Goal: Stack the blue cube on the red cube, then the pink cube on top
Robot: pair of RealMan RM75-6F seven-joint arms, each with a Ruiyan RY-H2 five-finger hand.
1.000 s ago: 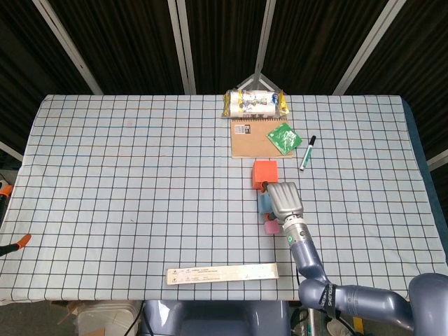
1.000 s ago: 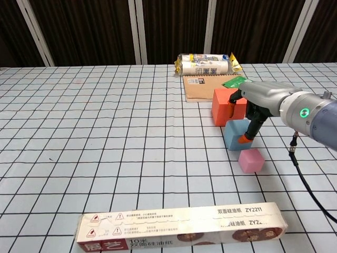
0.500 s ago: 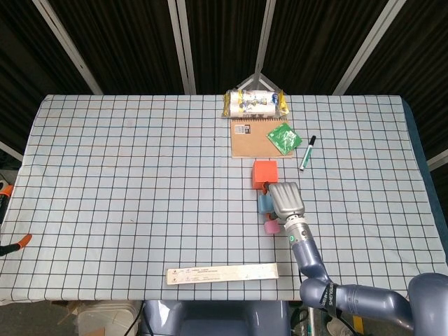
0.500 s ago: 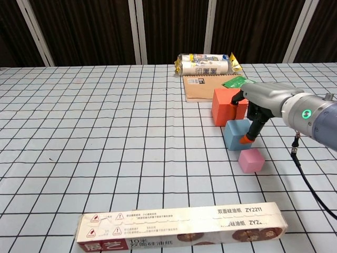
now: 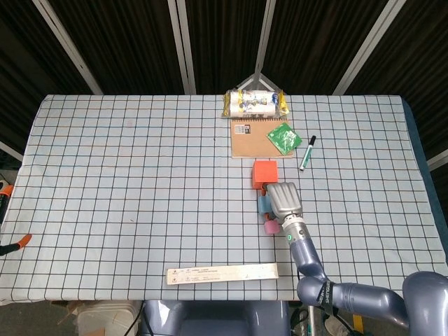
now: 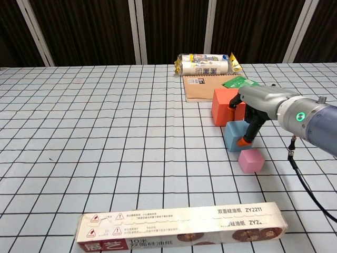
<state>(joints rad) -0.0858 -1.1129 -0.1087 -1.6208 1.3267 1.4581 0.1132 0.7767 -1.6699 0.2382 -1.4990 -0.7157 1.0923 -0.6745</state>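
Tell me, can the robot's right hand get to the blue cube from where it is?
Probably yes. The right hand is already right at the blue cube, fingertips down beside it. The red cube and pink cube sit close, but nothing blocks the way.

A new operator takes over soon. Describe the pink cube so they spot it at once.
On the checked tablecloth, find the brown notebook at the far side, then follow the line of cubes running toward the robot: red cube, blue cube, then pink cube. It is the nearest and smallest of the three, beside the right hand.
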